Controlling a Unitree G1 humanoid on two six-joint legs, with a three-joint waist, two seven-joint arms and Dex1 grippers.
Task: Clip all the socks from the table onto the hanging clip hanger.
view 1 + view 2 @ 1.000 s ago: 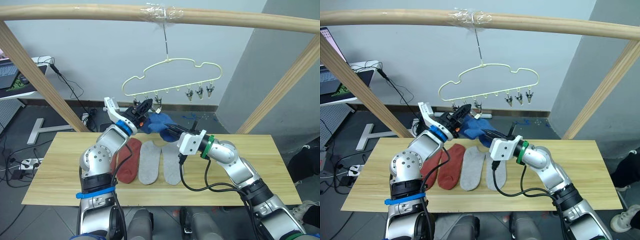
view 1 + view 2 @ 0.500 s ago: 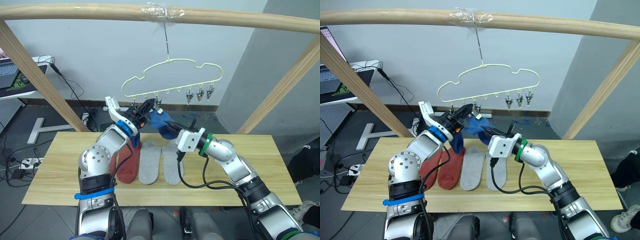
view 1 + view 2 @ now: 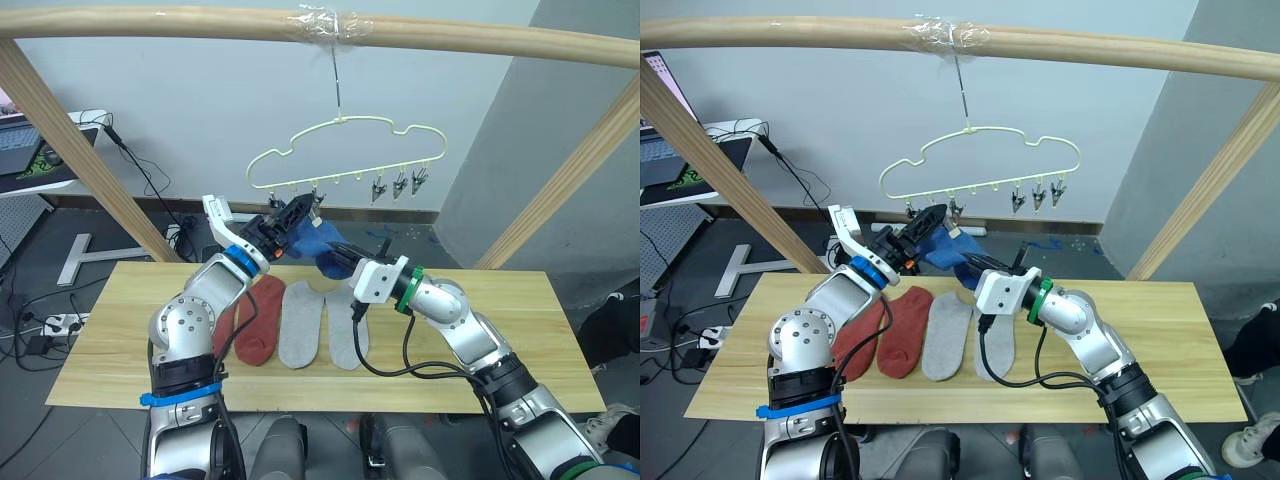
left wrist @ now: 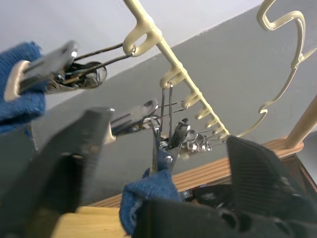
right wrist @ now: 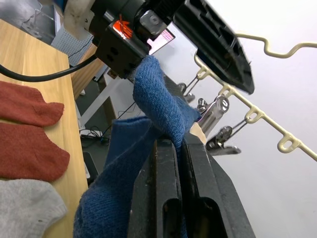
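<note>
The pale yellow-green clip hanger (image 3: 345, 150) hangs by its hook from the top pole. My left gripper (image 3: 290, 212) is open just under its left clips; in the left wrist view a metal clip (image 4: 133, 116) lies between the spread fingers (image 4: 257, 168). My right gripper (image 3: 340, 262) is shut on a blue sock (image 3: 315, 240), held up beside the left gripper. Blue knit (image 4: 22, 84) sits in the mouth of another clip. On the table (image 3: 500, 330) lie two rust-red socks (image 3: 905, 330) and two grey socks (image 3: 948, 335) side by side.
A round wooden pole frame (image 3: 200, 22) spans overhead, with slanted legs at the left (image 3: 80, 160) and right (image 3: 560, 190). Three free clips (image 3: 400, 185) hang at the hanger's right end. A laptop (image 3: 20, 150) stands on a side stand at the far left.
My left gripper was shut by the hanger's left clips and has now opened. The right gripper has held the blue sock almost still.
</note>
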